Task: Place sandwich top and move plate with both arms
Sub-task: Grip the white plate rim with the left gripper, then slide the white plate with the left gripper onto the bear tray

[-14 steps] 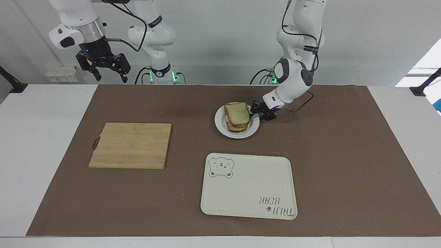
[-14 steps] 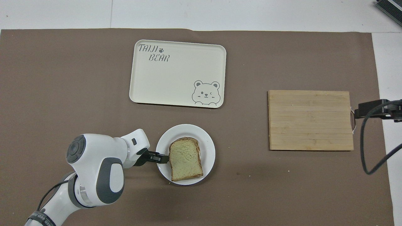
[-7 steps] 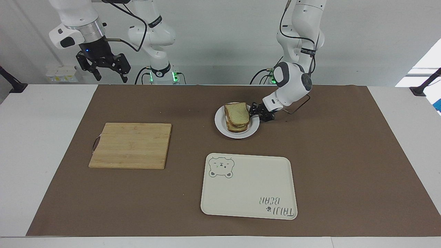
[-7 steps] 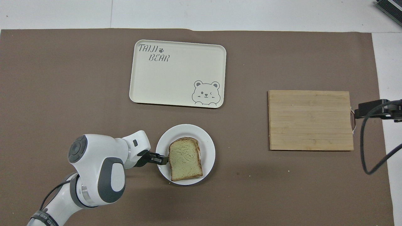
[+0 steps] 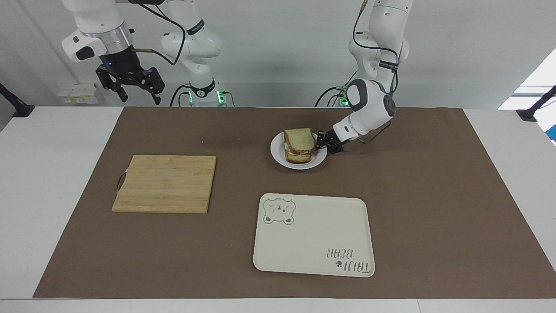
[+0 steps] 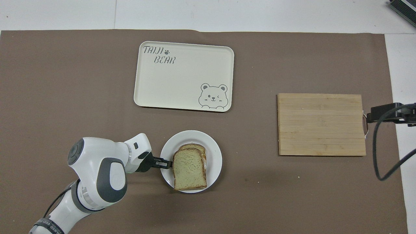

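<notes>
Plate has tipped upward, sandwich top slid, left gripper fingers pinching its rim; right gripper spread.

A cream tray with a bear drawing is laid on the brown mat, and a wooden cutting board is placed flat toward the right arm's end of the table

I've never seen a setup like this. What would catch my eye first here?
Probably the sandwich, topped with a plain bread slice, on a small white plate in the middle of the brown mat. The left gripper grips the plate's rim. A cream tray with a bear drawing lies farther from the robots, and the right gripper waits high above the table's edge.
</notes>
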Tool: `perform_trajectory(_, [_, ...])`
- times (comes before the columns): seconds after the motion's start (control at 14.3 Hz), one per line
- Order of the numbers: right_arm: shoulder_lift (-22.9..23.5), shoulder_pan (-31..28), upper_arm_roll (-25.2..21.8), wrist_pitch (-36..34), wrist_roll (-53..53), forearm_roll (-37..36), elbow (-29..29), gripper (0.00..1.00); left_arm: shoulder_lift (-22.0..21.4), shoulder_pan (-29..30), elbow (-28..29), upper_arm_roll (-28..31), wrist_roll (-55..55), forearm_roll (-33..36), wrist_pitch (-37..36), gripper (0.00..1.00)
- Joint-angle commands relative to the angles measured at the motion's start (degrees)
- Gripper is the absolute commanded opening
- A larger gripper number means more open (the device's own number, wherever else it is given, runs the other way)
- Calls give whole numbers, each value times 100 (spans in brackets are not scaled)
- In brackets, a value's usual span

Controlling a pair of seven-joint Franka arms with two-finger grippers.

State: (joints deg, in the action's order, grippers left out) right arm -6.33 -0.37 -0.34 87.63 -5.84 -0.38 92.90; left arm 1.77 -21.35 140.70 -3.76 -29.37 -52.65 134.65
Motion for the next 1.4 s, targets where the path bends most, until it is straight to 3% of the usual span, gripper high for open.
perform_trajectory(0.0, [-88,-50,43,26,-40,-24,79,100,227,524,-393,24,-271,-17,-613,0])
perform_trajectory(0.28, [-96,-50,43,26,-40,-24,79,100,473,1254,-990,33,-280,53,-1484,0])
perform_trajectory(0.7, [-88,-50,43,26,-40,-24,79,100,886,1861,-1843,15,-280,62,-2134,0])
perform_trajectory(0.91, [-88,-50,43,26,-40,-24,79,100,1290,1985,-2747,24,-219,70,-2697,0])
perform_trajectory(1.05, [-88,-50,43,26,-40,-24,79,100,1405,2203,-2881,-19,-210,53,-2742,0])
perform_trajectory(1.33, [-88,-50,43,26,-40,-24,79,100,1809,2179,-3697,-37,228,62,-2760,0])
